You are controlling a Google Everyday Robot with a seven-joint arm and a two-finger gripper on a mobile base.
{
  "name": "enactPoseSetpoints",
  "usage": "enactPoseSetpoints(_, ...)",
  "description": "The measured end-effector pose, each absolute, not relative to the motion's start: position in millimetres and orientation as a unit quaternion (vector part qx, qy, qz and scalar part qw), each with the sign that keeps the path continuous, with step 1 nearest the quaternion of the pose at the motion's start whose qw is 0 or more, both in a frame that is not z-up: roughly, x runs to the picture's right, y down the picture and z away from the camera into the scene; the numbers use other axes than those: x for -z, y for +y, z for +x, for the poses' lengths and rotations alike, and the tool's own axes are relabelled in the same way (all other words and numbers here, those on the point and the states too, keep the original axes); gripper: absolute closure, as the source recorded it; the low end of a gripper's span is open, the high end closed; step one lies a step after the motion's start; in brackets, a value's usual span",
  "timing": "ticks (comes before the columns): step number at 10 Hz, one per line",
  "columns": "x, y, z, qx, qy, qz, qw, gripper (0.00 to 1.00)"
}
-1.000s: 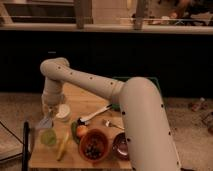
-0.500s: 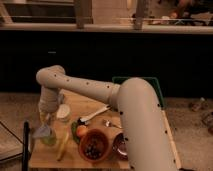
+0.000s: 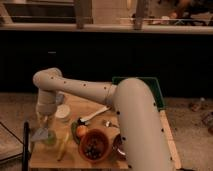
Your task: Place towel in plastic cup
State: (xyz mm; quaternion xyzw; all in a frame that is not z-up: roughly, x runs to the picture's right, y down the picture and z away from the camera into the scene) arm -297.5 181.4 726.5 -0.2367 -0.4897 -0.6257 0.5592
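My gripper [image 3: 44,123] hangs from the arm's wrist at the left end of the wooden table [image 3: 107,107], pointing down. It is opening on the towel [image 3: 41,134], a small grey-blue cloth that dangles below it. The plastic cup [image 3: 50,141], pale green and translucent, stands just under and slightly right of the towel. The cloth's lower edge is at the cup's rim; I cannot tell whether it is inside. The arm's white upper link [image 3: 135,120] crosses the table from the lower right.
A white round container [image 3: 63,113] stands right of the gripper. An orange bowl [image 3: 94,146] with dark contents, an orange fruit [image 3: 81,133], a yellow banana [image 3: 63,146] and a white spoon [image 3: 95,116] lie nearby. A green tray [image 3: 156,90] sits at the back right. A black post [image 3: 26,144] stands at the table's left edge.
The gripper has moved down and slightly left with the towel, from above the cup to just over its rim.
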Motion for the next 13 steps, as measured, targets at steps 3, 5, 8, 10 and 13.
enactPoseSetpoints(3, -726.9, 184.1, -289.7, 0.622, -0.492, -0.245, 0.558, 0.48)
enactPoseSetpoints(5, -727.0, 186.4, -285.9, 0.621, -0.493, -0.25, 0.556, 0.28)
enactPoseSetpoints(8, -728.5, 188.0, -281.3, 0.619, -0.493, -0.253, 0.557, 0.2)
enactPoseSetpoints(10, -729.6, 188.0, -281.5, 0.616, -0.495, -0.251, 0.559, 0.2)
enactPoseSetpoints(13, -731.7, 186.3, -281.6, 0.609, -0.496, -0.25, 0.566, 0.2)
